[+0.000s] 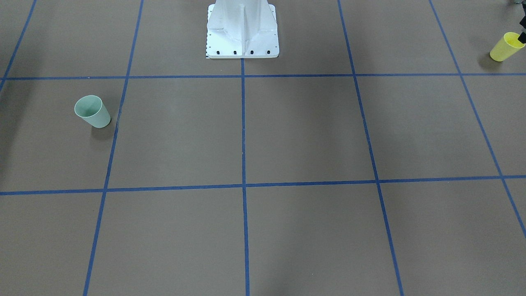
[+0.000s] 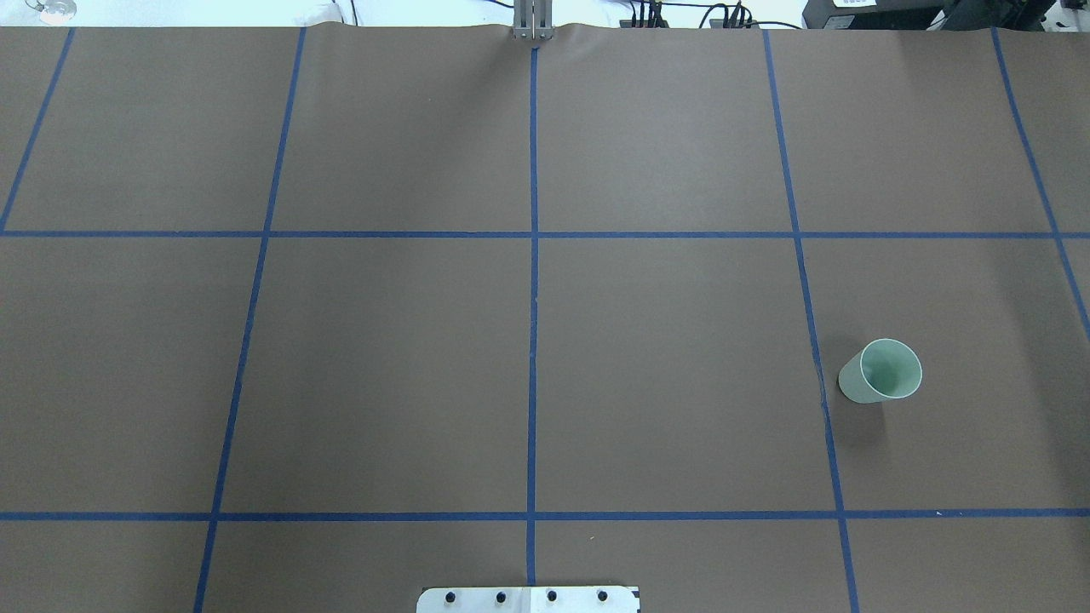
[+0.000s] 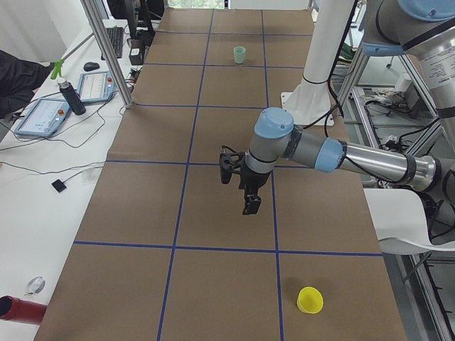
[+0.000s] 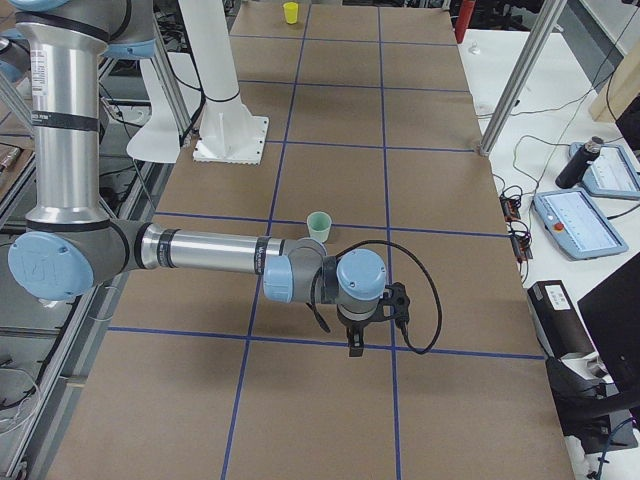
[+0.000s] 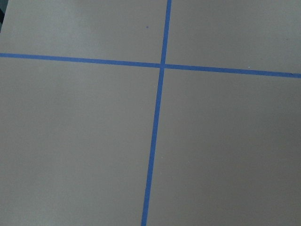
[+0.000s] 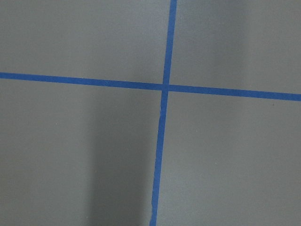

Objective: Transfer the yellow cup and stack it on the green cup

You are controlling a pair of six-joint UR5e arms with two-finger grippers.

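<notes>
Yellow cup (image 3: 309, 300) is seen upright at the tabletop's (image 3: 142, 206) left end, outward of the left pincer (image 3: 251, 206), the nearer one. The green cup (image 3: 239, 54) is set far rightward. Both pincers are parted.

Bright yellow cup (image 1: 506, 47) and pale green cup (image 1: 92, 111) on a plain brown table (image 1: 304, 131) gridded with blue tape lines (image 1: 243, 123).

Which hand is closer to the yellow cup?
Left. The left hand hangs apart from the yellow cup, on its side; the right hand is toward the opposite end, near the green cup.
</notes>
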